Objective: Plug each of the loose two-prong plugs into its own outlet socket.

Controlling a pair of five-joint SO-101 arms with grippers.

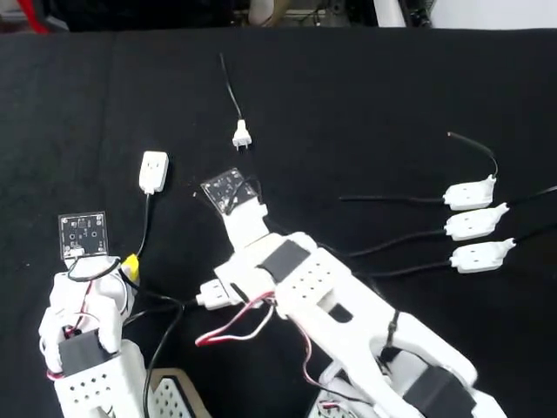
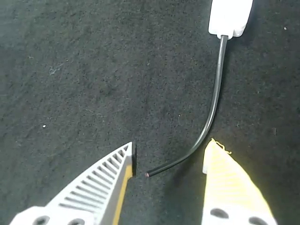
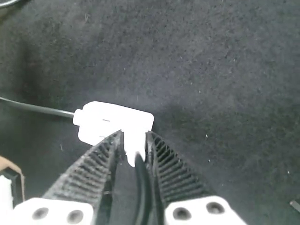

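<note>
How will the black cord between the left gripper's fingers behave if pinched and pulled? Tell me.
The black cord lies in a loose curve, so it likely bends rather than pushes. It is thin and glossy, so it may slip from the left gripper. Its small white socket lies loose and would probably drag along.

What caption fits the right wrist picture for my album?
Right gripper holds a white plug at a white socket.

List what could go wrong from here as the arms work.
1. The right gripper is shut on a plug against a loose socket; pushing may only slide the socket.
2. The left gripper is open astride the cable of the other socket; closing could catch the cable and drag that socket.
</note>
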